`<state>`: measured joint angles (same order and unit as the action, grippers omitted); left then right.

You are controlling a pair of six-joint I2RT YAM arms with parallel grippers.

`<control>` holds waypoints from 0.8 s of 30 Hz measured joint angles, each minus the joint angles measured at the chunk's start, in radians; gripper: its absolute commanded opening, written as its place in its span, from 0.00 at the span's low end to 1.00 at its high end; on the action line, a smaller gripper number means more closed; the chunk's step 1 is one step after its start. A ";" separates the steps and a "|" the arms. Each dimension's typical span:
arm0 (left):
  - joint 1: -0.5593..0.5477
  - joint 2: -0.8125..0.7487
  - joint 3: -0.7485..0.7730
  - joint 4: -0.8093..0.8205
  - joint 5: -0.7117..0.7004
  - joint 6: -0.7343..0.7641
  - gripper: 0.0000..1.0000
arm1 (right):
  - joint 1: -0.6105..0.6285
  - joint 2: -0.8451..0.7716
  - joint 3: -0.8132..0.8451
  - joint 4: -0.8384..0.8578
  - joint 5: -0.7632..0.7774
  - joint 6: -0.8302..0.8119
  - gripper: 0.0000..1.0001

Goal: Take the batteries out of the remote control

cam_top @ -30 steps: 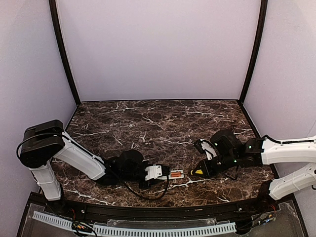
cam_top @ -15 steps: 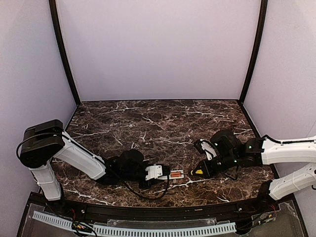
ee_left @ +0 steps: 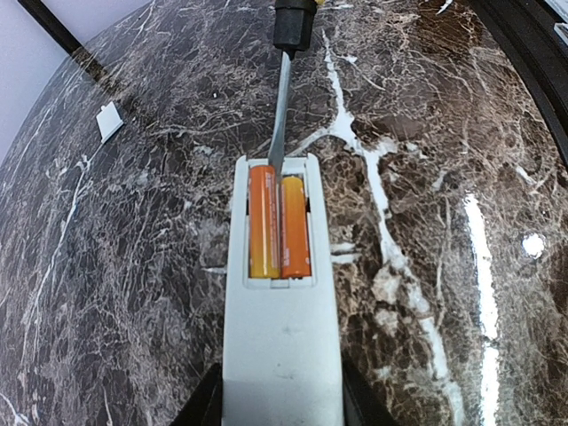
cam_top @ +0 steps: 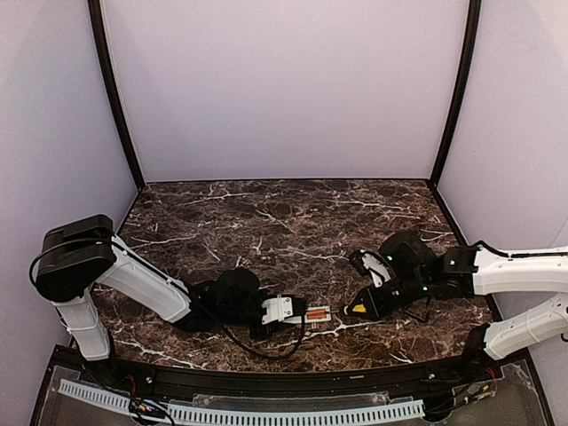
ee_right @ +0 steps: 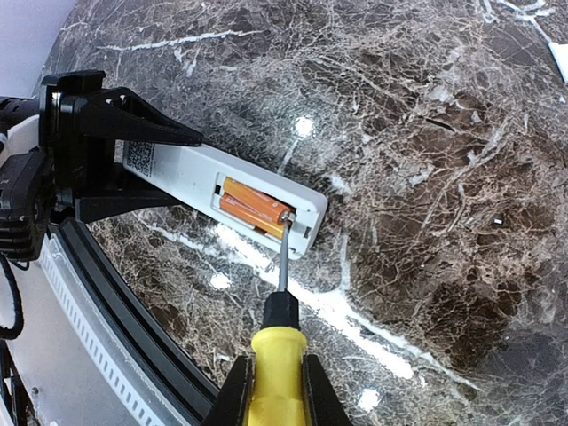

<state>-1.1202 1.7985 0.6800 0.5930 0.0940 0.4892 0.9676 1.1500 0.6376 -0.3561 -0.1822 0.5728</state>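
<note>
Gripping the remote control at bottom centre with the left gripper, pinching the screwdriver handle tight in the right gripper, with tip poked between both batteries.

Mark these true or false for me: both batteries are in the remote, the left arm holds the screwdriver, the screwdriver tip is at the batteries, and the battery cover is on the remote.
1. Both batteries sit in the remote control. True.
2. The left jaws hold the screwdriver. False: the right jaws grip its yellow handle, and the left jaws hold the remote control.
3. The screwdriver's tip is at the end of the batteries. True.
4. The battery cover is on the remote control. False: the batteries lie uncovered, facing up, and a small white piece lies apart from the remote control.
</note>
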 measured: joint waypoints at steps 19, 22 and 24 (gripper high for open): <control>0.000 0.008 0.000 -0.008 -0.007 -0.005 0.00 | 0.016 0.000 0.037 -0.040 0.007 -0.003 0.00; 0.000 0.010 0.000 -0.013 -0.009 -0.008 0.00 | 0.019 -0.002 0.043 -0.042 0.006 -0.007 0.00; 0.000 0.011 0.000 -0.016 -0.011 -0.011 0.00 | 0.021 -0.008 0.051 -0.040 0.007 -0.011 0.00</control>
<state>-1.1202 1.8099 0.6804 0.5774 0.0834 0.4778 0.9890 1.1416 0.6888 -0.3958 -0.1753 0.5613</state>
